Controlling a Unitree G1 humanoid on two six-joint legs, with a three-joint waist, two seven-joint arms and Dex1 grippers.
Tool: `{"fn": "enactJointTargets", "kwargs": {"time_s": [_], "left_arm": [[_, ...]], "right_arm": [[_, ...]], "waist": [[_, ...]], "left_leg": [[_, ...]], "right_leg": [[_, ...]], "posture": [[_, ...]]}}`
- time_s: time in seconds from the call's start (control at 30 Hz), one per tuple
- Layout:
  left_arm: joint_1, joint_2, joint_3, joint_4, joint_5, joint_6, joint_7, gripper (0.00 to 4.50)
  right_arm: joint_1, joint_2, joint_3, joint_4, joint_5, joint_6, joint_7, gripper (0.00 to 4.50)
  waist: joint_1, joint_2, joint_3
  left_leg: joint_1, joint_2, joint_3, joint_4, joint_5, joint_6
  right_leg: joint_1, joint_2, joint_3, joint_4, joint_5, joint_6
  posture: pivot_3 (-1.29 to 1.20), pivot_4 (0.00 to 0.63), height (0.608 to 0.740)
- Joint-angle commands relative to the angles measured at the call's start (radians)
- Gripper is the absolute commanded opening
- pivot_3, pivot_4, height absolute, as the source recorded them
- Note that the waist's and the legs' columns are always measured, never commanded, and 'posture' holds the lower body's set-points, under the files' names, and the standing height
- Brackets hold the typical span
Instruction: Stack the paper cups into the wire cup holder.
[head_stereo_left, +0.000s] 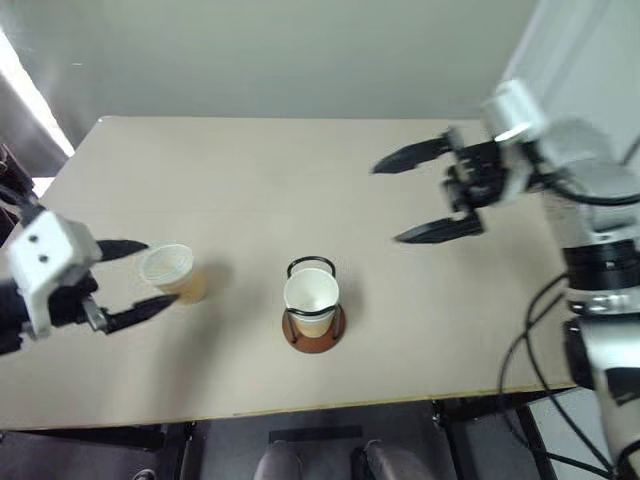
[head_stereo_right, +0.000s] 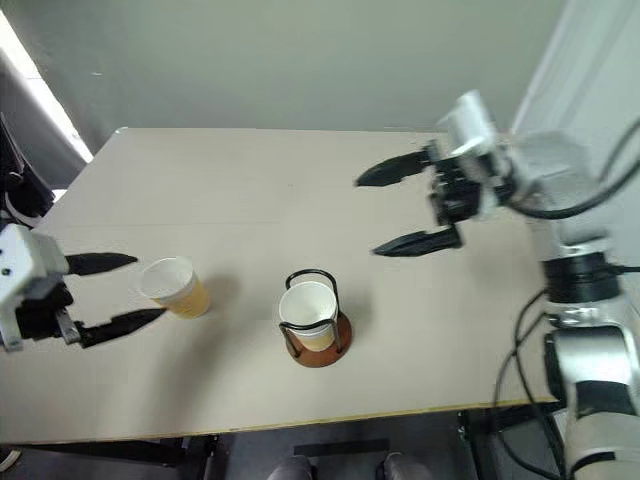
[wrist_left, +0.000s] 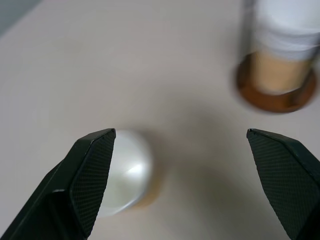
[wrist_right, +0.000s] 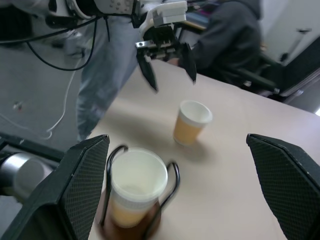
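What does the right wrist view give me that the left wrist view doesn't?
Right wrist view alone: the left tool from outside, open above the table, and a seated person plus a standing person's legs behind it; the lone cup stands upright there.

Left wrist view alone: a close look down into that cup between the open left tool's fingers.

Both: the lone cup and the holder with cups inside.

cups in holder: the tan paper cups (wrist_left: 283, 55) nested in the black wire cup holder on its reddish-brown disc (wrist_left: 276, 95) are blurred and cut by the frame's top; their count is unclear
seated person: dark-clothed figure (wrist_right: 227, 35) beyond the surface, cropped at the top
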Motion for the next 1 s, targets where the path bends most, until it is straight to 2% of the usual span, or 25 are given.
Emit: {"fn": "enactJointTargets", "kwargs": {"time_s": [0.03,0.27,0.63,0.8,0.93,1.0], "left_arm": [[-0.035,0.053,-0.055,0.032,0.077,-0.073,-0.008,4.50],[-0.103,0.113,-0.209,0.103,0.195,-0.198,-0.030,4.50],[-0.024,0.126,-0.200,0.137,0.344,-0.270,-0.093,4.50],[-0.052,0.122,-0.295,0.148,0.401,-0.287,-0.051,4.50],[-0.146,0.106,-0.412,0.188,0.417,-0.304,-0.021,4.50],[-0.179,0.107,-0.441,0.209,0.421,-0.314,-0.020,4.12]], "right_arm": [[0.037,-0.009,-0.043,-0.080,0.075,0.074,-0.003,4.45],[0.065,-0.002,-0.121,-0.099,0.121,0.175,-0.083,4.45],[0.121,-0.017,-0.134,-0.144,0.095,0.177,-0.130,4.45],[0.117,-0.011,-0.125,-0.136,0.078,0.164,-0.135,4.45],[0.123,-0.003,-0.114,-0.141,0.063,0.155,-0.140,4.45],[0.124,-0.003,-0.112,-0.150,0.058,0.155,-0.144,4.50]], "waist": [[-0.005,0.001,0.000],[-0.015,0.001,0.001],[-0.014,0.001,0.001],[-0.013,0.001,0.001],[-0.009,0.001,0.001],[-0.009,0.001,0.001]], "left_leg": [[0.000,-0.001,0.001,0.001,-0.001,-0.001],[0.000,-0.001,0.002,0.000,-0.002,0.001],[-0.002,-0.001,0.002,0.000,-0.009,0.010],[-0.001,-0.001,0.001,0.001,-0.009,0.011],[-0.001,-0.001,0.000,0.001,-0.009,0.011],[-0.001,-0.001,0.000,0.001,-0.009,0.011]], "right_leg": [[0.000,0.000,0.000,0.000,0.000,0.000],[-0.002,0.002,0.002,0.001,0.000,0.000],[-0.003,0.002,0.002,0.000,0.000,0.000],[-0.003,0.002,0.002,0.000,0.000,0.000],[-0.003,0.002,0.001,0.001,0.000,0.000],[-0.003,0.001,0.001,0.001,0.000,0.000]], "posture": [[0.00,0.150,0.740],[0.00,0.150,0.740],[0.00,0.150,0.740],[0.00,0.150,0.740],[0.00,0.150,0.740],[0.00,0.150,0.740]]}}
